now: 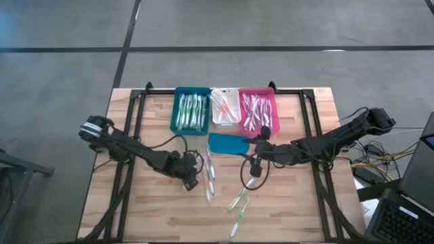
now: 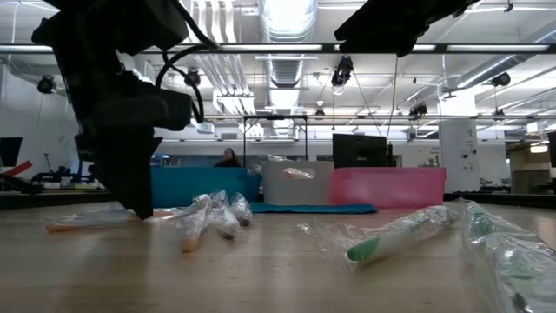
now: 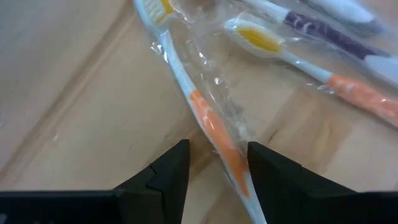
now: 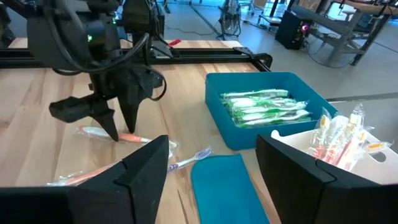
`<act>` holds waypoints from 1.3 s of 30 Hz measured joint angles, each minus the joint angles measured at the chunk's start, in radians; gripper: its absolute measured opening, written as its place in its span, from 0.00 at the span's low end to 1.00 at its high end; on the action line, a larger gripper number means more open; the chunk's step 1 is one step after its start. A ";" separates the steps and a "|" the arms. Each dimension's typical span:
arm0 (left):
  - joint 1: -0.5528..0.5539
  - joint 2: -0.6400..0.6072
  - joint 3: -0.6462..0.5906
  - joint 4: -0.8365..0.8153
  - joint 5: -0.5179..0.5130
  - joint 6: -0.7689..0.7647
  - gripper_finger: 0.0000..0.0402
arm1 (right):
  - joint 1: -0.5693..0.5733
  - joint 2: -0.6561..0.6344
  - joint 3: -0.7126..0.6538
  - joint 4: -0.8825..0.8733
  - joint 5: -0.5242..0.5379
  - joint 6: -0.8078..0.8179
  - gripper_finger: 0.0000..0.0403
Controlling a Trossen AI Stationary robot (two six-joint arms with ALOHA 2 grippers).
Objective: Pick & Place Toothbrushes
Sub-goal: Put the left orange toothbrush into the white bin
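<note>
Orange toothbrush (image 3: pixel 214 127): lying wrapped on the tabletop (image 3: pixel 81 118), between my fingers.
Left pincer (image 3: pixel 217 163): I am straddling it, spread, tips down.
Right pincer (image 4: pixel 211 163): I am hovering spread near the pink bin.

The wooden table (image 1: pixel 156 210) carries three bins (image 1: pixel 225 108), a teal lid (image 1: pixel 226 144) and seemingly wrapped loose toothbrushes (image 1: pixel 209 177).

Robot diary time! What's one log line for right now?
left gripper: open, down around orange toothbrush | right gripper: open, waiting above teal lid | bins: partly filled
</note>
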 joint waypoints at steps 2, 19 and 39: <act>0.000 0.013 0.005 0.000 -0.002 -0.016 0.42 | 0.000 0.000 0.000 0.000 0.000 0.000 0.60; 0.001 0.030 0.008 -0.047 -0.040 -0.069 0.16 | 0.000 0.000 0.000 -0.002 0.000 0.015 0.62; -0.009 -0.259 -0.001 -0.244 -0.450 -0.076 0.05 | 0.000 0.000 0.000 -0.010 -0.003 0.017 0.51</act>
